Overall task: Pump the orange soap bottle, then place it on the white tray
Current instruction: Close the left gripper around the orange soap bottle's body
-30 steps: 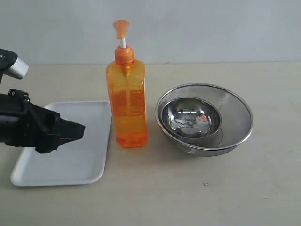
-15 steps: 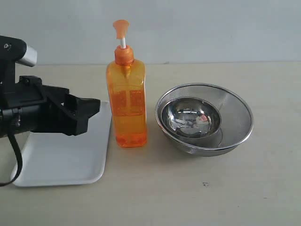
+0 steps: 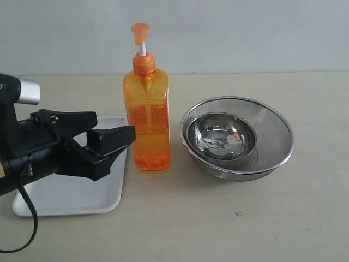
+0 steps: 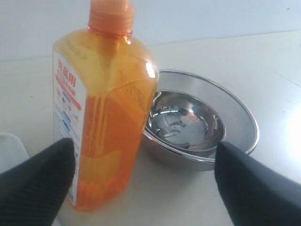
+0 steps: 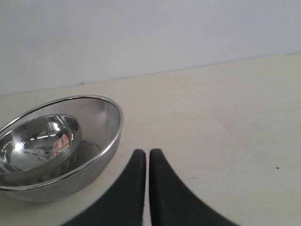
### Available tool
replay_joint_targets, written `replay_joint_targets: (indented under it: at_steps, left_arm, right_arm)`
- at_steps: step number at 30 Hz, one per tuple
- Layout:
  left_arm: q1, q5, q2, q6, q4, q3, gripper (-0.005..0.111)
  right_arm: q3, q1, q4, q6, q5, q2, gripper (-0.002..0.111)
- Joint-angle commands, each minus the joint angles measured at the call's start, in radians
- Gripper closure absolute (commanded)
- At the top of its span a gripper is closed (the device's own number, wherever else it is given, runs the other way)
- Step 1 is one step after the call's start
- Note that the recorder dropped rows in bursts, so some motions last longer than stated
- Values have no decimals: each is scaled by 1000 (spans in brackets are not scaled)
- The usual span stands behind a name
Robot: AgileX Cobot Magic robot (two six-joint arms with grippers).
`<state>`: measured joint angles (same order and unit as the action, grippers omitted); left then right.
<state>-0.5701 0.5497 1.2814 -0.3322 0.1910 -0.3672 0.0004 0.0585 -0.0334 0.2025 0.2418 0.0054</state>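
- Gripper on left arm (image 3: 114, 125): high above the white tray (image 3: 71, 202), pointed rightward, jaws spread wide, nothing held; lower fingertip close to the left side of the orange soap bottle (image 3: 147, 131), contact not clear.
- White tray: flat on the table (image 3: 245, 229), at far left, partly hidden behind the black gripper.
- Orange soap bottle: upright on the table, just beside the tray's right edge, not on it; pump head raised on its white stem; printed label facing the left gripper in the left wrist view.
- Mesh strainer (image 3: 272, 125): right of the bottle, near it, with a smaller steel bowl (image 3: 221, 136) nested inside.
- Right gripper (image 5: 146, 155): fingers pressed together, empty, over bare table beside the strainer.
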Motion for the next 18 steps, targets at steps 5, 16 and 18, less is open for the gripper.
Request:
replay_joint_targets:
  at_steps: [5, 16, 18]
  left_arm:
    - [-9, 244, 178, -10, 20, 8, 23]
    - [-9, 382, 344, -8, -82, 6, 39]
    - [-9, 405, 344, -8, -44, 6, 33]
  right_arm:
    - [0, 2, -1, 0, -4, -5, 108]
    - [0, 2, -1, 0, -4, -5, 108]
    - [0, 2, -1, 0, -4, -5, 108]
